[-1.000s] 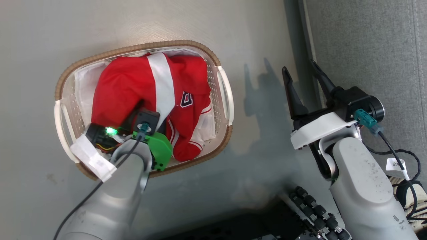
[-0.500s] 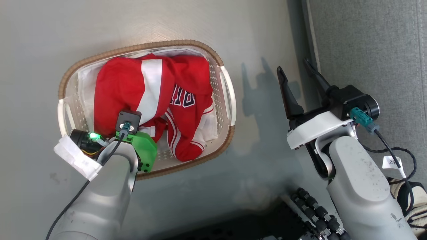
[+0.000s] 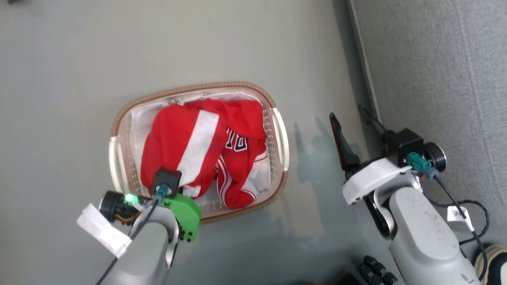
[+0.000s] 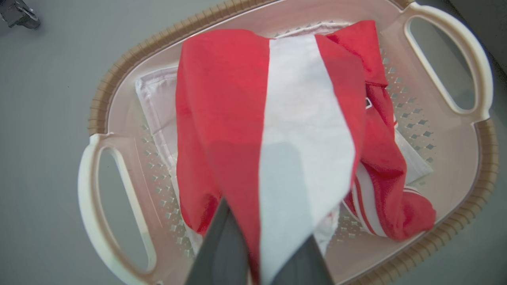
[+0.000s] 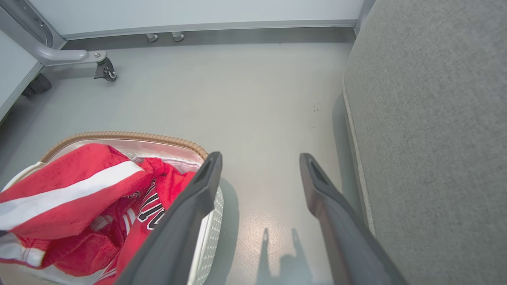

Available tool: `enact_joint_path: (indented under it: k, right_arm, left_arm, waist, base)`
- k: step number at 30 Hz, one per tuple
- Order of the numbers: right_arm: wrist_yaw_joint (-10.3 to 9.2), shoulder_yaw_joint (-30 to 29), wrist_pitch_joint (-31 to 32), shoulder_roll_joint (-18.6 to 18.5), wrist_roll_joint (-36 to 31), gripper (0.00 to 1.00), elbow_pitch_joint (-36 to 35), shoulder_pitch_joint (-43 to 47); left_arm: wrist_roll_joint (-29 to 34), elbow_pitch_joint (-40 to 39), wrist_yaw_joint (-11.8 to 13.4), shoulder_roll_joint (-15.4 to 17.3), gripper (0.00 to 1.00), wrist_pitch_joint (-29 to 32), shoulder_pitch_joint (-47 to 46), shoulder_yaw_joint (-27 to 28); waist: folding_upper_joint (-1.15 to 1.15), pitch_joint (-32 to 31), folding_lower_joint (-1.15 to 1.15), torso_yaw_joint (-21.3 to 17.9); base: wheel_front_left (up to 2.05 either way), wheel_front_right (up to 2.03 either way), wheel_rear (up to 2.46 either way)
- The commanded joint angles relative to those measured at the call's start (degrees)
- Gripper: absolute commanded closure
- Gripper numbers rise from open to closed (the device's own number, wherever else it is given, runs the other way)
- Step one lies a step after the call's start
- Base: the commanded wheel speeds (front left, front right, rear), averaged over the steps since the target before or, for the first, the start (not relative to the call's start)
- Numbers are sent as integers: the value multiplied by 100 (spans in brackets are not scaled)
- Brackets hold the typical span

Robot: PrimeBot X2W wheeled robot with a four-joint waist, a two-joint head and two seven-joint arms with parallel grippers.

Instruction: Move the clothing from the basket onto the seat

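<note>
The oval white basket (image 3: 198,88) with a brown woven rim stands on the grey floor, and red clothing (image 3: 174,134) with a white band is piled in it. My left gripper (image 4: 257,245) is shut on the banded red garment (image 4: 222,99), which stretches up from the basket (image 4: 119,71) to its fingers. A second red piece with lettering (image 3: 237,142) lies beside it. My right gripper (image 3: 346,111) hangs open and empty over the floor, between the basket and the grey seat (image 3: 427,79). In the right wrist view, the right gripper (image 5: 260,157) has the seat (image 5: 427,118) to its right.
A plain white sheet (image 4: 154,91) lines the basket's bottom. A castor of a grey wheeled frame (image 5: 105,71) stands far off by the wall. A pale shoe (image 3: 491,261) is by the seat's base at the lower right.
My left gripper has shut on the banded red garment and drawn it up. The head camera has shifted, so the basket sits lower and further right in the picture. The right gripper stays open.
</note>
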Motion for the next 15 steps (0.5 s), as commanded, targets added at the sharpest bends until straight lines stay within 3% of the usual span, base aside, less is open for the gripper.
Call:
enact_joint_path:
  k: [1, 15]
  right_arm:
    - [-4, -4, -25, -31, 34, 0, 57, 182]
    - [-4, 63, -24, -31, -116, 0, 260, 1028]
  left_arm:
    - [-2, -107, -27, -18, 100, -6, 262, 43]
    - [108, -1703, -257, -90, 100, -7, 1580, 574]
  waist:
    - [0, -742, 0, 365]
    - [0, -2300, 0, 836]
  base:
    - [0, 0, 0]
    - [0, 0, 0]
